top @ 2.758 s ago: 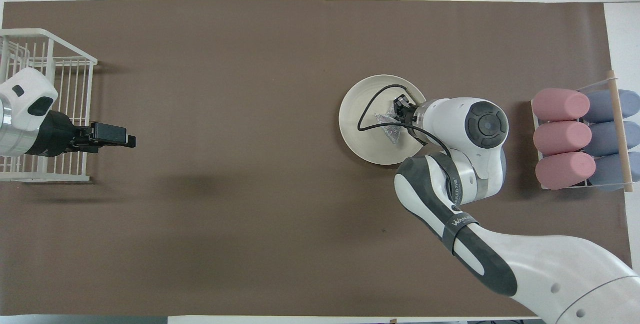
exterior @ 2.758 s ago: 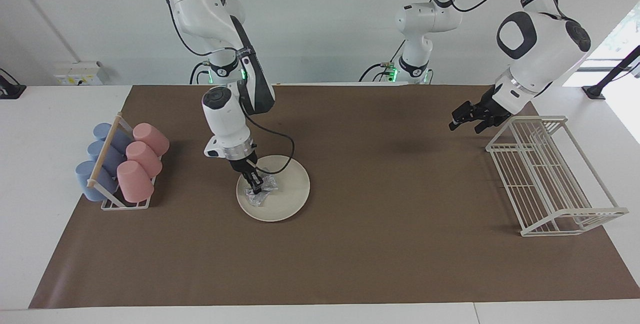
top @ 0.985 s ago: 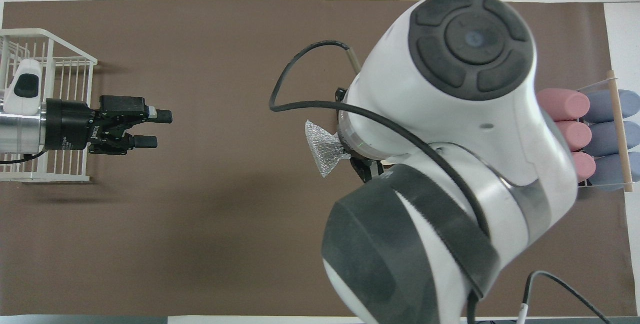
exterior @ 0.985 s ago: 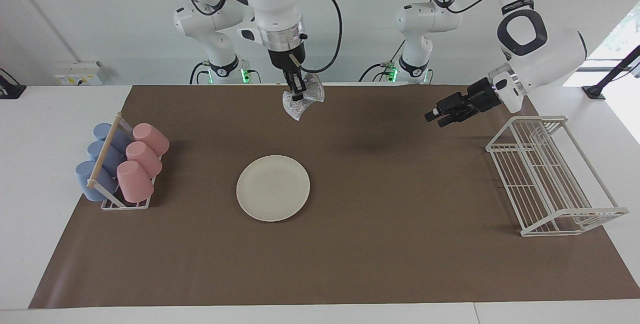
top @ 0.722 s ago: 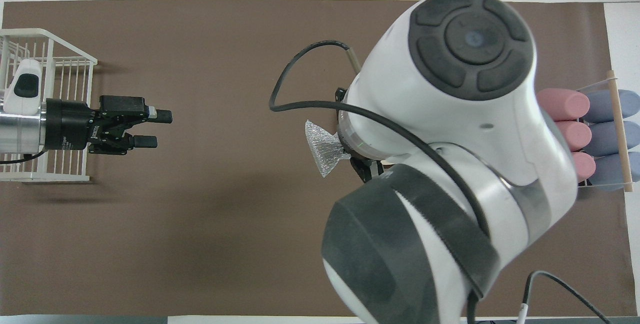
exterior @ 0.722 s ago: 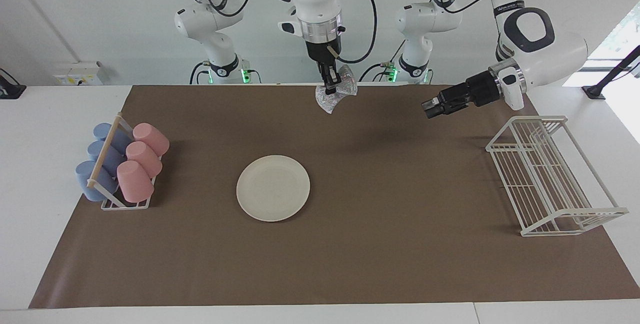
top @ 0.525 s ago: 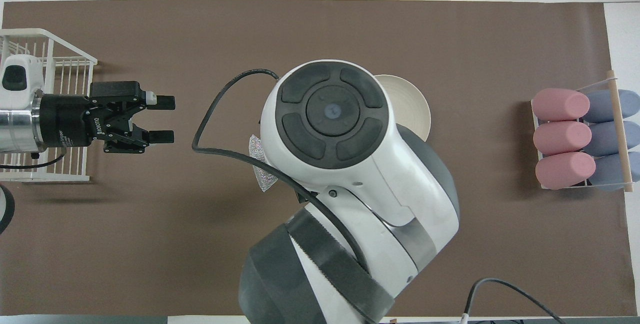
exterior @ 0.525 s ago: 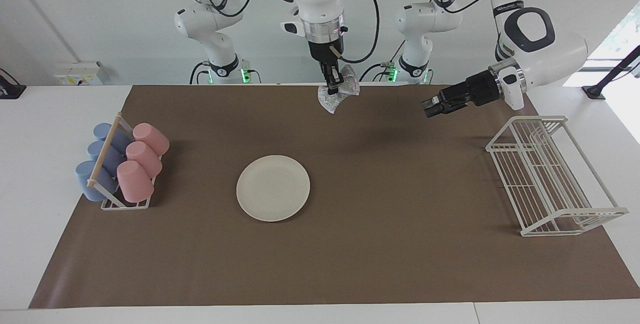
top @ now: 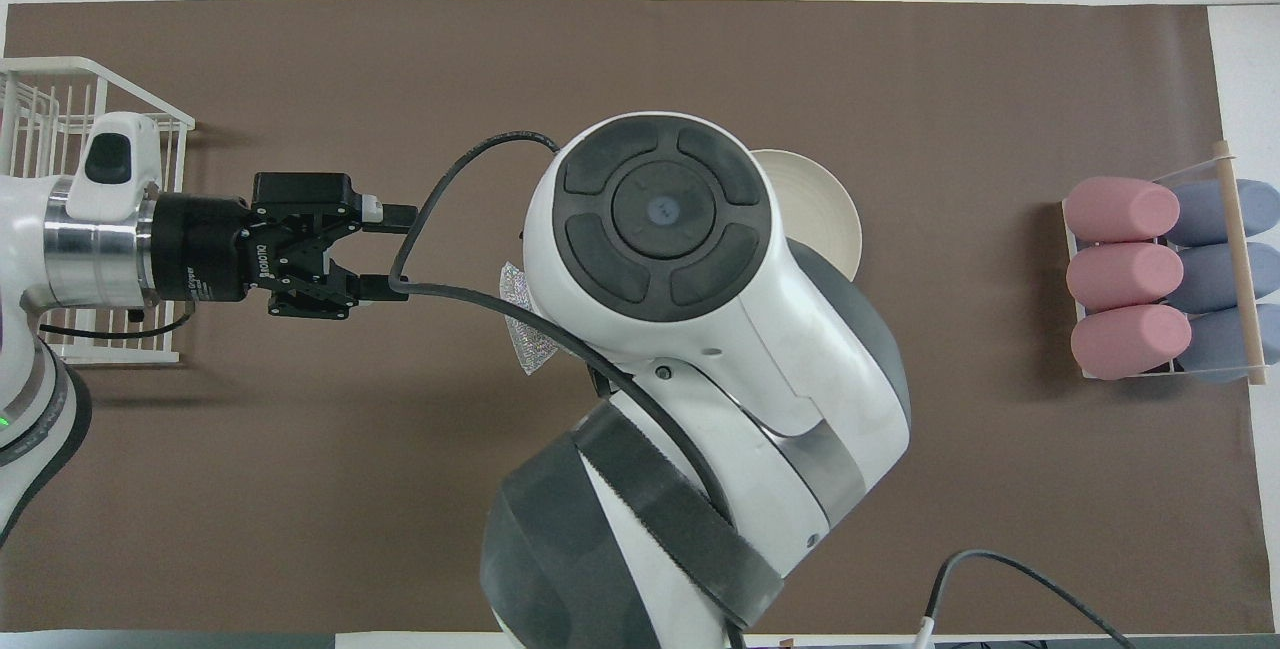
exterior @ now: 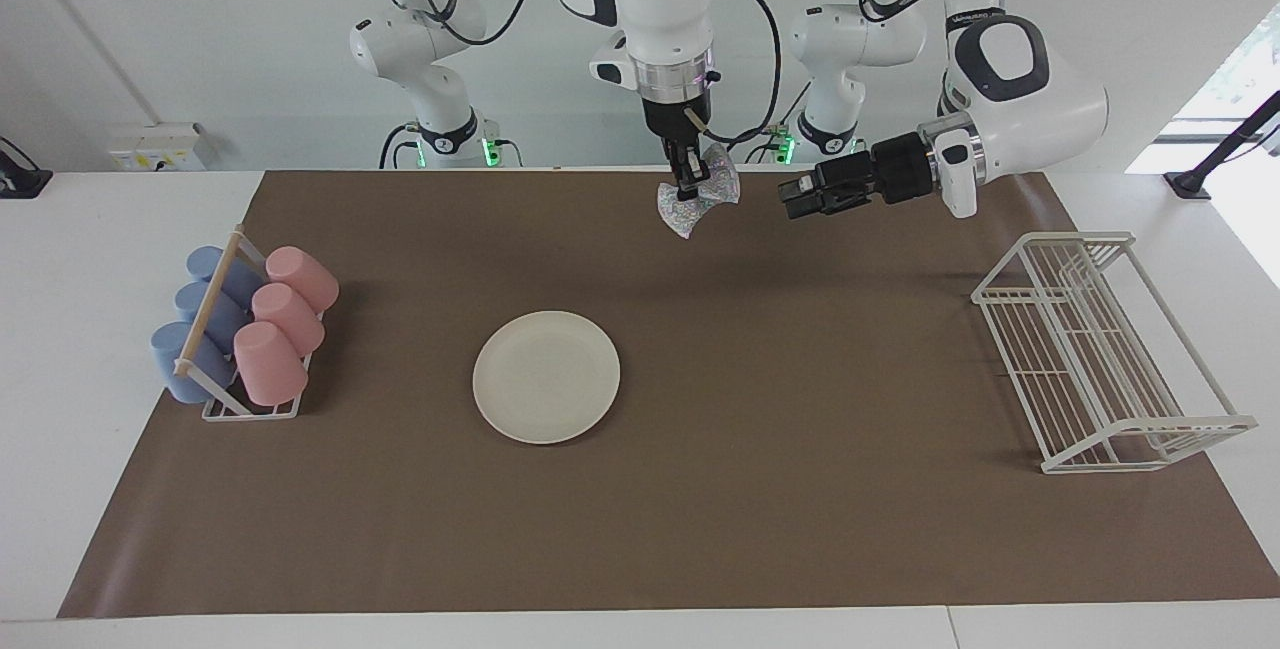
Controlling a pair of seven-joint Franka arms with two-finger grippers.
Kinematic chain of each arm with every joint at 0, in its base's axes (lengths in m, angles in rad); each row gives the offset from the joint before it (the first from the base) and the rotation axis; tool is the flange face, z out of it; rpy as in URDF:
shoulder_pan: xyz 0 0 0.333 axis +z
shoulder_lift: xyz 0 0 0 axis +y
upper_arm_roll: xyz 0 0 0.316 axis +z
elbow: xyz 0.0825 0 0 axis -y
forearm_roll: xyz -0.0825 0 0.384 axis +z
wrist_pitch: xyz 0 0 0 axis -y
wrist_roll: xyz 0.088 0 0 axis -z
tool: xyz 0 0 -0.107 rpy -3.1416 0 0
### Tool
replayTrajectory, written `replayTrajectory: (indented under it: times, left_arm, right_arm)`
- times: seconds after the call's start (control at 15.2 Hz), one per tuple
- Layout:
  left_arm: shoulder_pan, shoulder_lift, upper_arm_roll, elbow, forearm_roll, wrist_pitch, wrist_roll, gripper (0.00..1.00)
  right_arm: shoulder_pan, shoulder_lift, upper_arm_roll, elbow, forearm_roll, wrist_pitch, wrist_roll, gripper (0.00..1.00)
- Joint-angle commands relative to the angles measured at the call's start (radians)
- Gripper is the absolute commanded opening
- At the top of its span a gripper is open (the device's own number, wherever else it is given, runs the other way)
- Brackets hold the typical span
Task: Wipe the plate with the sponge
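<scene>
Facing view first: the right gripper (exterior: 689, 191) hangs straight down from its wrist, raised in the air over the brown mat (exterior: 800, 409) at the edge nearest the robots. Its two dark fingers are pressed together on the pinched middle of the small silvery, glittery speckled sponge (exterior: 697, 197), whose two lobes fan out to either side of the fingertips and below them. The sponge is off the mat, clear of everything on the table.

Just beside it, toward the left arm's end of the table, the left gripper (exterior: 797, 199) points sideways at the sponge. In the overhead view the left gripper (top: 395, 251) has its two fingers spread wide apart with nothing between them, and the fingertips stop short of the sponge (top: 523, 329), of which only a glittery sliver shows past the right arm's big white wrist housing.

The round, flat cream-white plate (exterior: 546, 376) lies on the mat, well below the held sponge and apart from both grippers, toward the right arm's end. From overhead the plate (top: 830, 219) is mostly covered by the right arm.

At the right arm's end of the table a white wire holder with a wooden rod (exterior: 222, 324) carries pink and blue cups lying on their sides. At the left arm's end stands a white wire dish rack (exterior: 1105, 354).
</scene>
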Motion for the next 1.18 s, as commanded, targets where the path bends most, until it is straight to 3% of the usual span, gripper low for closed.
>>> replayTrajectory:
  times: [0.0, 0.46, 0.79, 0.85, 0.99, 1.12]
  left_arm:
    - [-0.070, -0.020, 0.011, -0.021, -0.022, 0.072, -0.056, 1.00]
    - [-0.108, -0.024, 0.008, -0.019, -0.018, 0.063, -0.137, 0.80]
    - [-0.111, -0.038, 0.010, -0.019, -0.013, 0.043, -0.146, 0.79]
    - [-0.111, -0.044, 0.010, -0.021, -0.012, 0.026, -0.146, 0.75]
    - [-0.108, -0.046, 0.010, -0.021, -0.010, 0.011, -0.146, 0.56]
    - [-0.111, -0.046, 0.010, -0.019, -0.009, 0.015, -0.165, 0.26]
  right_arm:
    - [-0.007, -0.001, 0.006, -0.001, -0.010, 0.008, 0.011, 0.00]
    - [-0.009, -0.001, 0.005, -0.001, -0.010, 0.007, 0.011, 0.00]
    - [-0.009, -0.001, 0.005, -0.001, -0.010, 0.007, 0.011, 0.00]
    - [-0.009, -0.001, 0.005, -0.001, -0.010, 0.007, 0.011, 0.00]
    - [-0.009, -0.001, 0.005, -0.001, -0.010, 0.007, 0.011, 0.00]
    - [-0.009, -0.001, 0.005, -0.001, -0.010, 0.007, 0.011, 0.00]
